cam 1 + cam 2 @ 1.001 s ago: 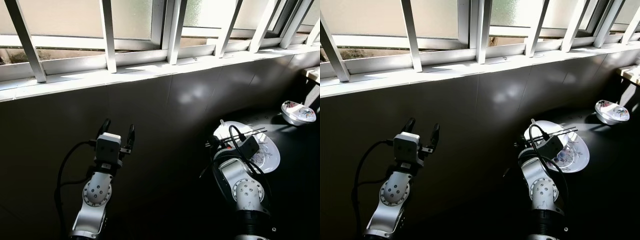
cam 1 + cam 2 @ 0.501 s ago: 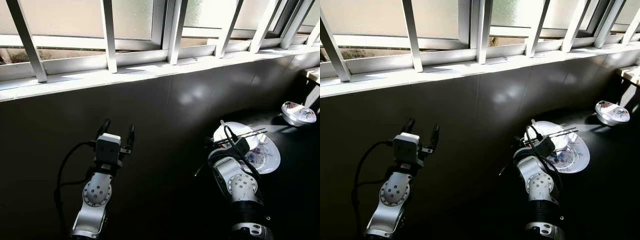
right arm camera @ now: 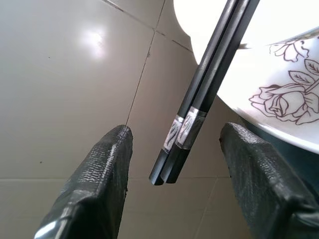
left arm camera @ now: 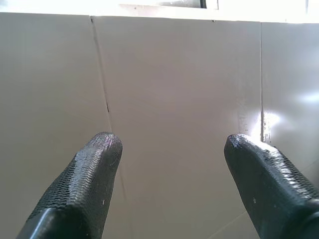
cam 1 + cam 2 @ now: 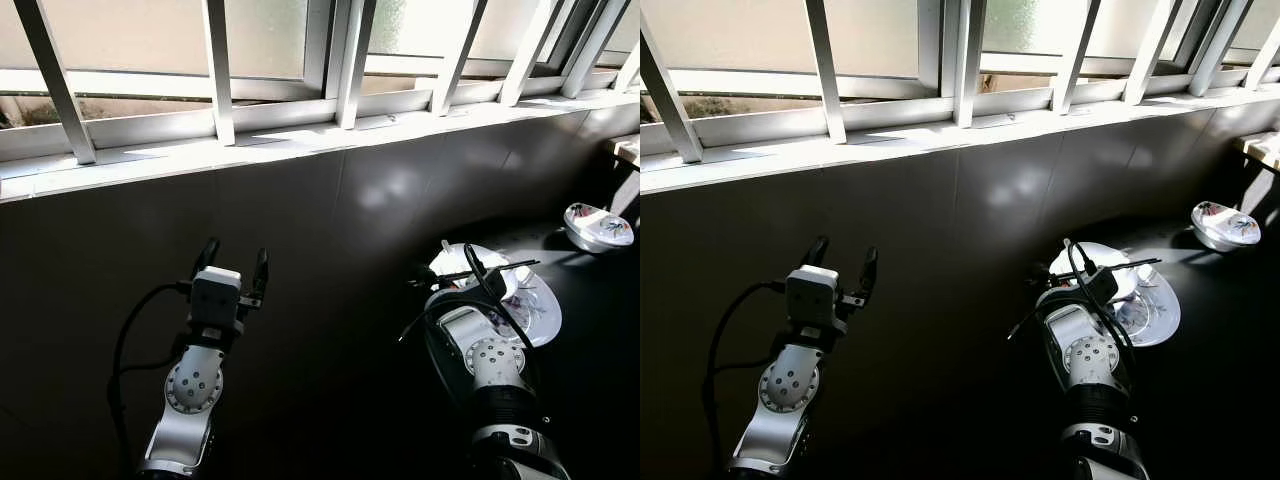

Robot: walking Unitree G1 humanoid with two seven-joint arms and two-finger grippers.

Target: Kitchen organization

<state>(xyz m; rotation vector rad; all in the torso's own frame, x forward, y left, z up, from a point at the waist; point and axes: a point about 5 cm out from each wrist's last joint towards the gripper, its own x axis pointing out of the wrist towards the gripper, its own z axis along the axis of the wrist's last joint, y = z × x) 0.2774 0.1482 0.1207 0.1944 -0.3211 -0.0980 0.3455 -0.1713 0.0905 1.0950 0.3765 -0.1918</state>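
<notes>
Right wrist view: chopsticks (image 3: 204,84) overhang plate (image 3: 279,99) (rim).

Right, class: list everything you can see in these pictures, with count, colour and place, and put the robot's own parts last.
Plate: one, white with floral print, on the dark counter, front right.
Chopsticks: one pair, black with silver bands, lying across the plate, ends past its rim.
Bowls: two, one white patterned, far right, one white, on the plate under the chopsticks.
Window bars: several, white, along the top.
Wall tiles: dark, glossy, below the sill.
Left hand: open, raised, empty.
Right hand: open, fingers either side of the chopstick ends.
</notes>
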